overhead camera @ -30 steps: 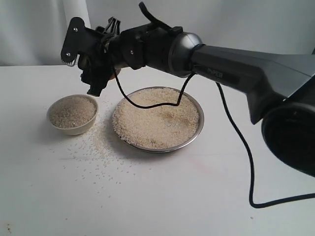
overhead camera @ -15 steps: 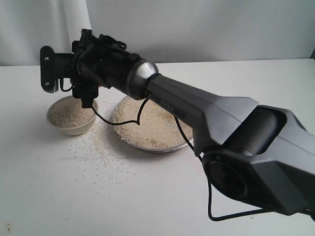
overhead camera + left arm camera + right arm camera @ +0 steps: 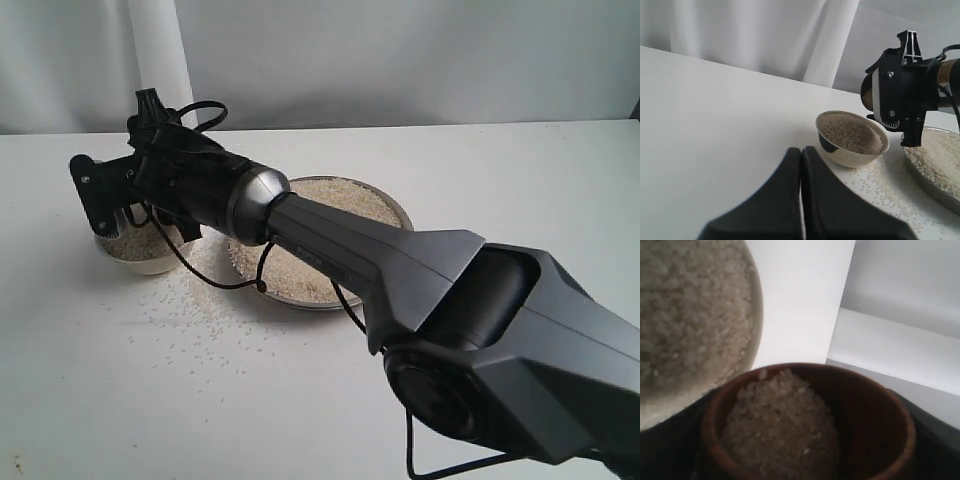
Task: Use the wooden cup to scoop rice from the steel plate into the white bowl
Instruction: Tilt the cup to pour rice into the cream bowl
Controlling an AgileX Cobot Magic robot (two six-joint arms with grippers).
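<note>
one wooden cup holding rice in right gripper beside white bowl

Soft, diffuse light throughout — the white desk is nearly washed out and the shadow under the white bowl is faint. The left pincer is a dark blur close up; the wooden cup and its rice look soft and grainy.
</note>
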